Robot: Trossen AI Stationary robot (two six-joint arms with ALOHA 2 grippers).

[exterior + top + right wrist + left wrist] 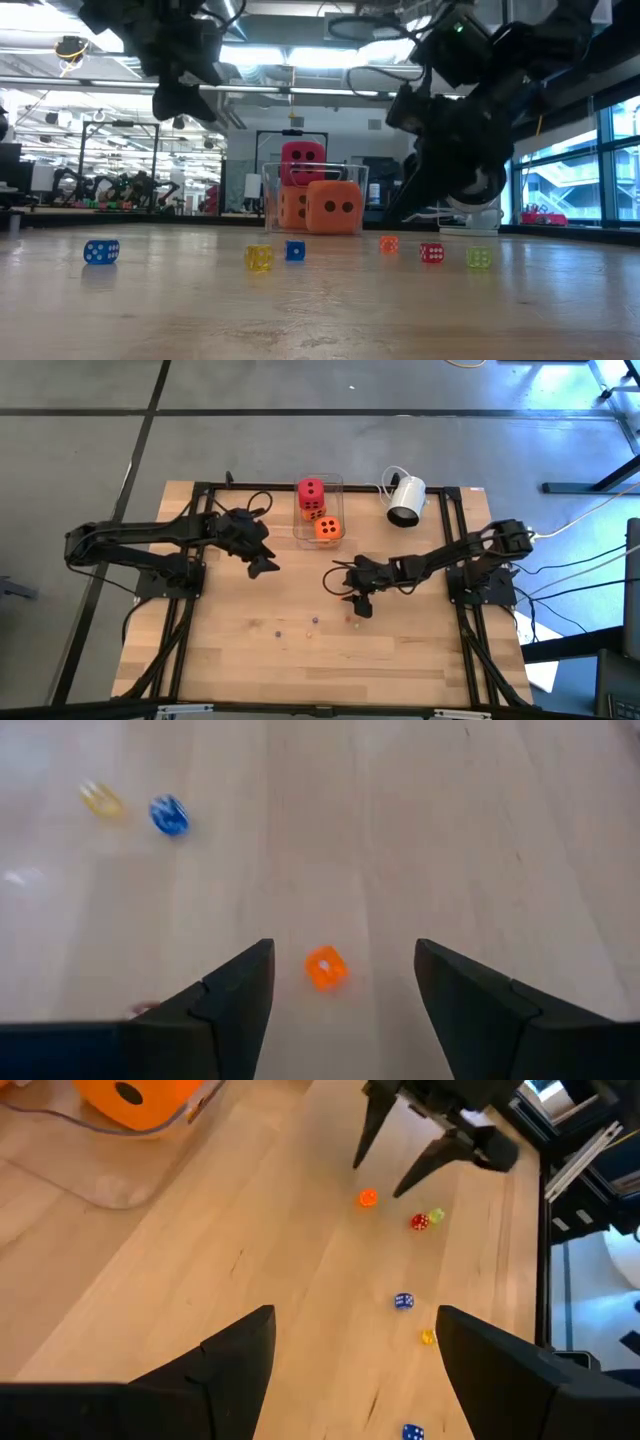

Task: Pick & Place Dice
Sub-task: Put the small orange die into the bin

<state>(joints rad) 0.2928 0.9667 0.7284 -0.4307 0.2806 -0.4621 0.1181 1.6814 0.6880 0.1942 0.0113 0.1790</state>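
Three big dice sit in a clear container (pixel 340 482) at the far side: a red one (pixel 311 491) on top and two orange ones (pixel 327 529) (pixel 292 207). Several tiny dice lie loose on the wood, among them an orange one (pixel 325 968), a red one (pixel 419 1222), a yellow-green one (pixel 436 1214), blue ones (pixel 403 1301) and a yellow one (pixel 428 1337). My right gripper (pixel 342 948) is open and hangs low over the tiny orange die (pixel 368 1198), one finger on either side, touching nothing. My left gripper (pixel 262 567) is open, raised near the container.
A white camera-like device (pixel 405 500) with a cable lies at the far right of the table. Black frame rails (pixel 192 560) run along both sides. Bare wood stretches toward the near edge (pixel 320 670).
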